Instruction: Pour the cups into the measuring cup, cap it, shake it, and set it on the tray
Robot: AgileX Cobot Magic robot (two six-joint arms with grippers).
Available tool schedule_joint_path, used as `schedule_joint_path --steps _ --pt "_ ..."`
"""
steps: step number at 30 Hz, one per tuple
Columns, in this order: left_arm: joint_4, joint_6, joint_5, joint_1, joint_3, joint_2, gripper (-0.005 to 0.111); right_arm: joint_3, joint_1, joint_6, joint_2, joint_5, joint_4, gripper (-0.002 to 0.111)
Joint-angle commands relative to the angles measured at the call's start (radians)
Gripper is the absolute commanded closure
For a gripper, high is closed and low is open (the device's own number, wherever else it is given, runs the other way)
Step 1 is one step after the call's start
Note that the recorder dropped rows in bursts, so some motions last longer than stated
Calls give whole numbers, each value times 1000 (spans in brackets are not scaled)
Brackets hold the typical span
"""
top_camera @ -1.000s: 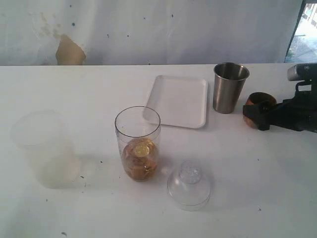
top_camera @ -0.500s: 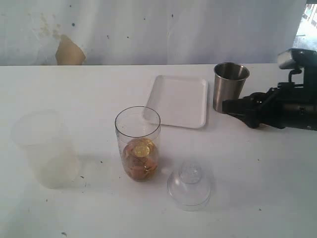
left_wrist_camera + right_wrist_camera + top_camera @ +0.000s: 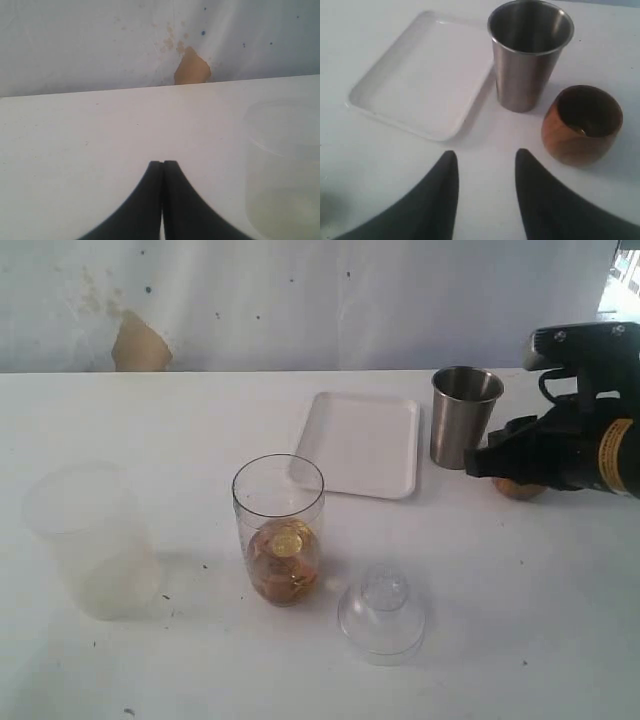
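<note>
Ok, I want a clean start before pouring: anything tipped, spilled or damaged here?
Nothing tipped or spilled: the measuring cup, steel tumbler and wooden cup stand upright, and the cap rests beside the measuring cup. Only a tan torn-looking patch on the white backdrop stands out.

Wooden cup point(image 3: 519, 489) — mostly hidden behind the right gripper point(image 3: 480, 464).

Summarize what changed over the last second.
Right gripper lifted near the wooden cup, jaws narrowing; the cup stands free beside the steel tumbler. Measuring cup, cap, tray and frosted cup unchanged.
</note>
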Motion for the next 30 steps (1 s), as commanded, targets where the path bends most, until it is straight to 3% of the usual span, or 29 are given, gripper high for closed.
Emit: schedule_joint_path --steps 1,6,8,10,11,13,17,20,24,30 --pt "-9 -2 -3 -1 0 2 107 -8 8 9 -8 47 1 73" --pt "-9 -2 -3 -1 0 2 107 -12 8 9 -10 -61 76 73" --pt "-9 -2 -3 -1 0 2 107 -38 8 -26 -10 -179 -57 73" --pt "-9 -2 -3 -1 0 2 107 -69 8 -40 -10 -166 -149 73" --pt "-9 -2 -3 -1 0 2 107 -77 8 -39 -10 -98 -146 73" --pt "-9 -2 -3 -1 0 2 107 -92 8 -39 -10 229 -38 73" --pt "-9 -2 -3 -1 0 2 107 -127 8 -224 -8 499 124 73" --pt "-9 -2 -3 -1 0 2 107 -176 8 -410 -8 561 392 73" --pt "-9 -2 -3 -1 0 2 107 -297 8 -1059 13 672 1059 73" --pt "-9 -2 -3 -1 0 2 107 -380 8 -1661 28 813 1648 73"
